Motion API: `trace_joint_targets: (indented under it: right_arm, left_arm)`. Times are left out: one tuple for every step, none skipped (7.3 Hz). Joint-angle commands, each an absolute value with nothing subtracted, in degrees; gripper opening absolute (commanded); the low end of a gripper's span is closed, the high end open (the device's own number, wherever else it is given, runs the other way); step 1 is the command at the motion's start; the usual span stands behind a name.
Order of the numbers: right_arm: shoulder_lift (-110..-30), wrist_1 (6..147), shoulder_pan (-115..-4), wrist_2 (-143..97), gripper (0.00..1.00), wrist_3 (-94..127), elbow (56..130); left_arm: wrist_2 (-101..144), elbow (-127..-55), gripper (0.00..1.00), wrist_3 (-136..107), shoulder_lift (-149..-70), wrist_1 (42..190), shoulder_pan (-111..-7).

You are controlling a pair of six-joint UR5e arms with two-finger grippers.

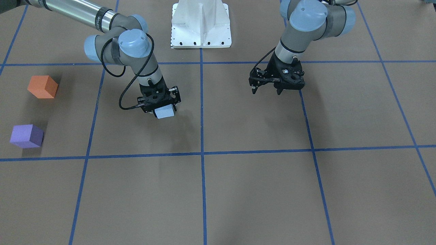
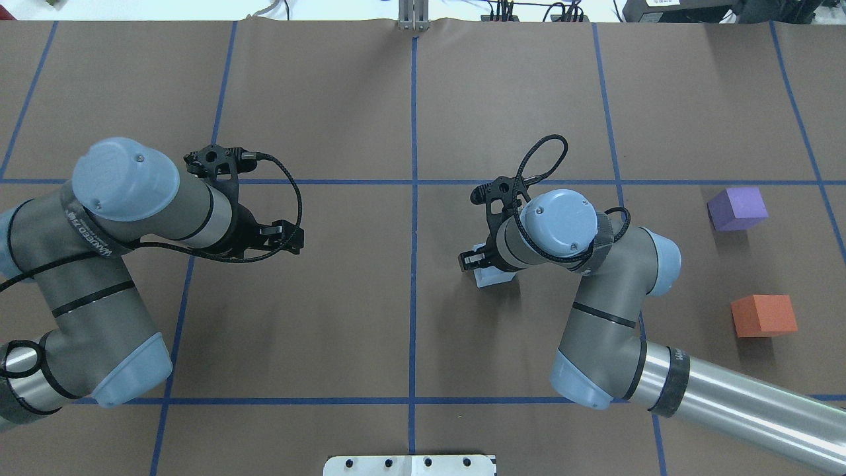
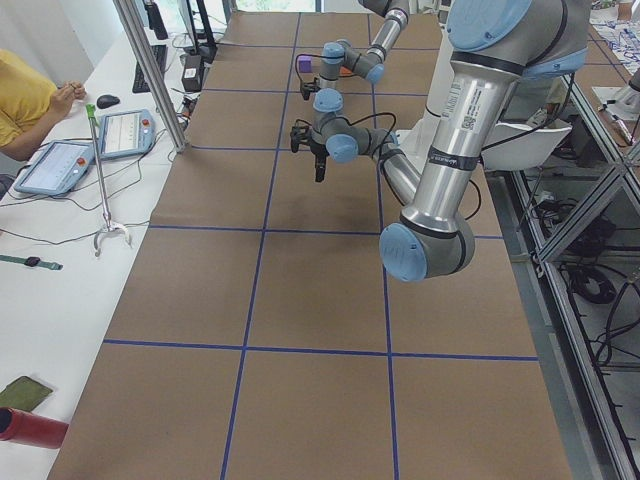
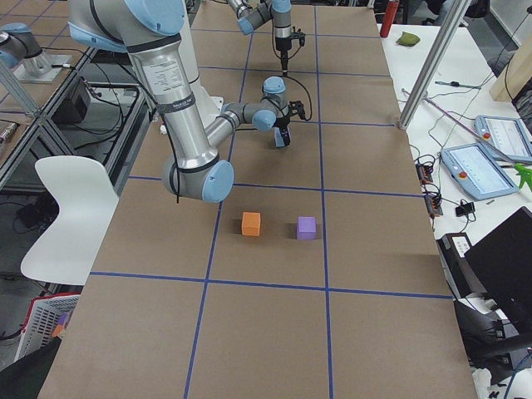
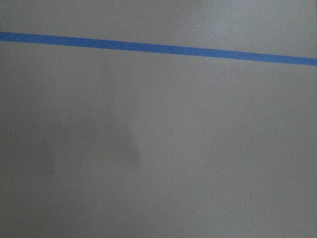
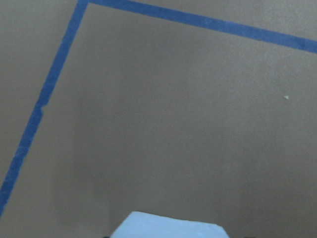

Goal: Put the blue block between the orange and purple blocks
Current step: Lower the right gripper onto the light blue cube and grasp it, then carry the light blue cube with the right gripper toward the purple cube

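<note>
The right pincer [image 1: 163,108] pointed down and was just starting to close around the blue block [image 1: 165,113], a pale blue cube not yet gripped, with its lower part showing below the fingers. In the overhead view only a corner of this block [image 2: 494,277] showed from under the right wrist. The right wrist camera caught just its pale edge [image 6: 168,226] at the bottom of the picture, with a corner of blue tape [image 6: 44,99] beyond. I could not tell whether the block's underside touched the brown surface [image 1: 255,190] or hung just over it. It sat in the taped square next to the middle line on the robot's right half, well apart from the other two blocks. The orange block [image 1: 42,86] and the purple block [image 1: 26,136] lay flat in the next square farther out on the robot's right. They were near each other but not touching, with bare surface between them. Of the two, the orange block [image 2: 763,315] was nearer the robot and the purple block [image 2: 737,208] farther from it. The left pincer [image 1: 266,90] hung over the robot's left half near a tape line, its fingers spread and released, grasping nothing. Its wrist camera showed only bare surface and one strip of tape. The white base [image 1: 201,25] stood at the robot's edge of the surface, between the two arms.
</note>
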State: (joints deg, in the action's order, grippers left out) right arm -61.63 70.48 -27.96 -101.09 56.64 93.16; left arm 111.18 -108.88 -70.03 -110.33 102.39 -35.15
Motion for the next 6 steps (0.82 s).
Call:
trace_joint_targets:
  right_arm:
    - [-62.3,73.4,-29.2,-101.4,0.00,57.1,97.7]
    - [-63.9,82.8,-33.8,-105.6,0.00,56.3,104.5]
    - [-65.5,87.2,-39.6,-111.8,0.00,55.3,107.4]
    - [-69.0,87.0,-42.1,-114.1,0.00,54.6,107.7]
    - [-72.8,86.1,-45.6,-116.3,0.00,53.7,107.8]
    - [-78.6,82.7,-50.1,-120.5,0.00,51.1,107.8]
  left_arm:
    - [111.2,-108.4,1.00,-70.0,-110.3,102.4,-35.2]
    - [111.2,-108.4,1.00,-70.0,-110.4,102.4,-35.2]
    - [111.2,-108.4,1.00,-70.2,-110.7,102.4,-35.1]
    - [111.2,-108.4,1.00,-70.2,-110.9,102.4,-35.1]
    - [111.2,-107.8,1.00,-70.2,-111.0,102.4,-35.1]
    - [111.2,-107.6,1.00,-70.2,-111.0,102.4,-35.1]
